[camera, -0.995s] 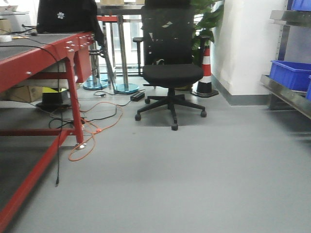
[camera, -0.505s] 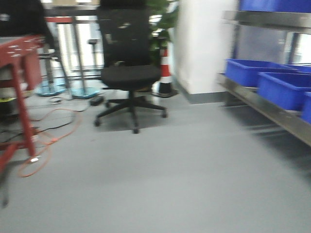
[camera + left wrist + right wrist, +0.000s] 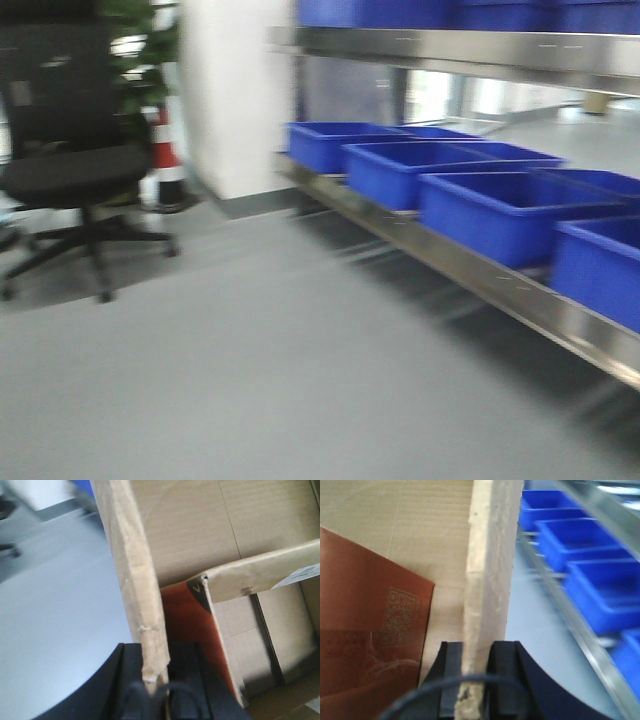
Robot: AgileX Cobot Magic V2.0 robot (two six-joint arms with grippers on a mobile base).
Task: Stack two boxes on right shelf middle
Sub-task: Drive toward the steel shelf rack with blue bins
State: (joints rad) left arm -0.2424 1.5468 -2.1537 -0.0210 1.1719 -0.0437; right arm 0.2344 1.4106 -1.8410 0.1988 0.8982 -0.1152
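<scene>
Carrying step: left jaws and right jaws each pinch a wall of the box (image 3: pixel 131 570); next, face the shelf (image 3: pixel 480 274) to their right.

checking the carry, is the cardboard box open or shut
Open: the box shows its inside in both wrist views, no lid over its wall edge.

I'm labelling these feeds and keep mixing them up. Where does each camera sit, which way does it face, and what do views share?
Front: low, facing across the floor toward the shelf and blue bins; no robot parts show.
Left wrist: behind the left gripper, clamped on a box wall.
Right wrist: behind the right gripper, clamped on a box wall; bins at right.
Shared: bins in front and right wrist; cardboard in both wrists.
</scene>
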